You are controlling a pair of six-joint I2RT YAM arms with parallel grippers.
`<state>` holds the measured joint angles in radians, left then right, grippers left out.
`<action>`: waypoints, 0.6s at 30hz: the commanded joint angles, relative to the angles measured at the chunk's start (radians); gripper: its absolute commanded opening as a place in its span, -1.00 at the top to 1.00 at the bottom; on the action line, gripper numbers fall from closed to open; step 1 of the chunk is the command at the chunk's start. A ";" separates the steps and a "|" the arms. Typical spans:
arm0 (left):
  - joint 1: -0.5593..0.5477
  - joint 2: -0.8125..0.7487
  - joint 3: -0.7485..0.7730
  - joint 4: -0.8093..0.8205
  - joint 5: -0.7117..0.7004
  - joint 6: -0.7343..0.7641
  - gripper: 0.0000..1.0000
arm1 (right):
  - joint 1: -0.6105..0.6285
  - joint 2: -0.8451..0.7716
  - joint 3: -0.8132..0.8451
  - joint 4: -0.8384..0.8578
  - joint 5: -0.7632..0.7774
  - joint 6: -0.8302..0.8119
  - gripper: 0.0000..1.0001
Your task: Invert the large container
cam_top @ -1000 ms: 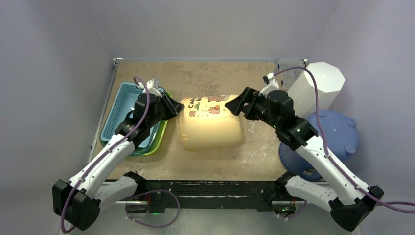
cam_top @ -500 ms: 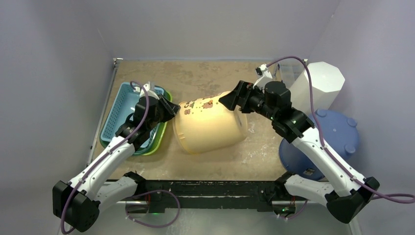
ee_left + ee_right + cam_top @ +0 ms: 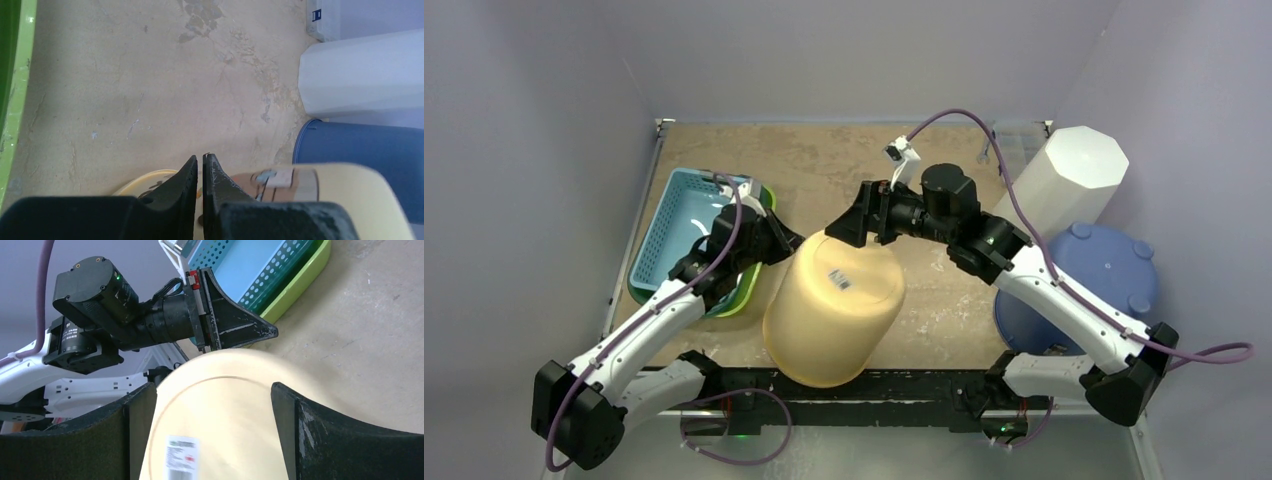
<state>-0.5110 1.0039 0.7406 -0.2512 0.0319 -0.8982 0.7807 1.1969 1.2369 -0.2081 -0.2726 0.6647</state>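
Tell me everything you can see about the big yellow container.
The large container is a pale yellow tub of smooth-looking plastic, tapering to a round base that bears a white barcode sticker. It is tilted, with its base up toward the overhead camera and its wider end at the near edge of the table. The right gripper, open, straddles the base edge. The left gripper, shut, sits at its upper left side.

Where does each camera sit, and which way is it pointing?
Top external: above and behind the bases, looking down on the table; both arms show, meeting at the yellow container.
Left wrist: on the left arm, facing across the table to the white bin; left pincer shut at the bottom edge.
Right wrist: facing the left arm over the container; right pincer spread, a finger at each side.
Shared: all three show the container.
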 commanded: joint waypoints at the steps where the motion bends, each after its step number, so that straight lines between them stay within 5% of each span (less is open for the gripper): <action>1: 0.002 -0.017 -0.020 0.038 0.003 -0.018 0.86 | 0.019 -0.004 0.040 -0.002 -0.020 -0.049 -0.72; 13: 0.003 0.004 0.004 -0.032 -0.029 -0.012 0.80 | 0.162 -0.064 0.085 -0.071 0.026 -0.402 -0.84; 18: 0.005 0.014 0.071 -0.152 -0.118 -0.002 0.32 | 0.317 -0.076 0.063 -0.067 0.121 -0.550 -0.97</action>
<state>-0.5110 1.0107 0.7303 -0.3168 -0.0086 -0.9062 1.0039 1.1465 1.2694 -0.2882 -0.2295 0.2962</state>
